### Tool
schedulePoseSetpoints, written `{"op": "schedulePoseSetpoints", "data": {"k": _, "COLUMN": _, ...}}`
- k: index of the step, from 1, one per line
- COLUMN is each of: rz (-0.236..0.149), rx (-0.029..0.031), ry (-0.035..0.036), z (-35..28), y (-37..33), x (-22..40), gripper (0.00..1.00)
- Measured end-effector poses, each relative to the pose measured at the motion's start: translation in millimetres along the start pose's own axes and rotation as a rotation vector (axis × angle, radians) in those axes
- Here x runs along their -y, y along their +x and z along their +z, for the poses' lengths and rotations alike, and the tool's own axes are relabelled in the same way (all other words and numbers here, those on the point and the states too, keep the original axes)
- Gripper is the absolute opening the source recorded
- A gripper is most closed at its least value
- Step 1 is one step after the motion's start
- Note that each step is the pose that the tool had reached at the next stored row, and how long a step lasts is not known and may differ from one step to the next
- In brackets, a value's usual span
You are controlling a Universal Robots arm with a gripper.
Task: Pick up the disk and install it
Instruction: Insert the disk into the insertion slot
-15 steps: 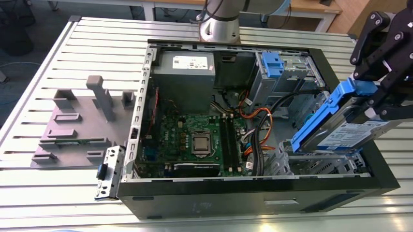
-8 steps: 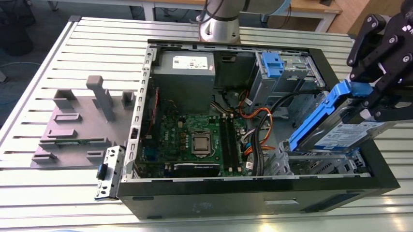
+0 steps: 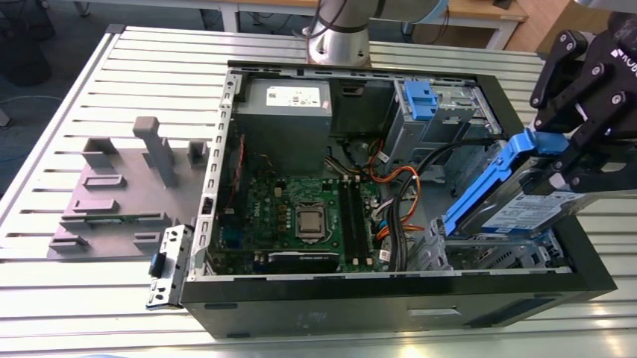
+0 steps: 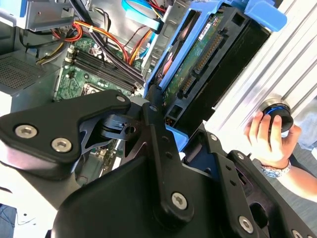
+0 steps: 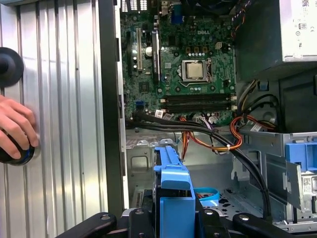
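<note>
The disk is a silver drive in a bright blue frame. It hangs tilted over the drive bay in the front corner of the open computer case, at the exterior view's right. My gripper is shut on it from above, black fingers clamping the blue frame. The second wrist view shows the disk's green circuit side between the fingers of the gripper. In the first wrist view the blue frame sticks out from the gripper toward the case interior.
Inside the case are the motherboard, a grey power supply box, a blue latch piece and loose cables. A grey fixture lies on the slatted table. A person's hand rests on a black knob beside the case.
</note>
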State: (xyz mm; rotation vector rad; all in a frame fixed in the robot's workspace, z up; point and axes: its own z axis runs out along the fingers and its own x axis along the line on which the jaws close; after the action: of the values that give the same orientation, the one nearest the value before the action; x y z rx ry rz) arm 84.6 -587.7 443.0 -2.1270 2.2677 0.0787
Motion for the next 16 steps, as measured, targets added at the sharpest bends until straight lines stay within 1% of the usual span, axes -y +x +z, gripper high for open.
{"op": "schedulePoseSetpoints", "data": {"k": 3, "rz": -0.002, "rx": -0.0011, "ry": 0.0000, "z": 1.4, "y": -1.5, "x": -0.1, "gripper": 0.36}}
{"op": "schedulePoseSetpoints", "data": {"k": 6, "rz": -0.003, "rx": -0.0064, "ry": 0.0002, "z": 2.6, "y": -4.0, "x": -0.2, "gripper": 0.36}}
{"op": "schedulePoseSetpoints", "data": {"k": 8, "rz": -0.003, "rx": -0.0088, "ry": 0.0003, "z": 3.5, "y": -5.2, "x": -0.3, "gripper": 0.36}}
{"op": "schedulePoseSetpoints", "data": {"k": 11, "rz": -0.004, "rx": -0.0107, "ry": 0.0004, "z": 4.9, "y": -6.6, "x": -0.2, "gripper": 0.36}}
{"op": "schedulePoseSetpoints", "data": {"k": 16, "rz": -0.009, "rx": -0.0155, "ry": 0.0005, "z": 7.3, "y": -11.4, "x": -0.5, "gripper": 0.36}}
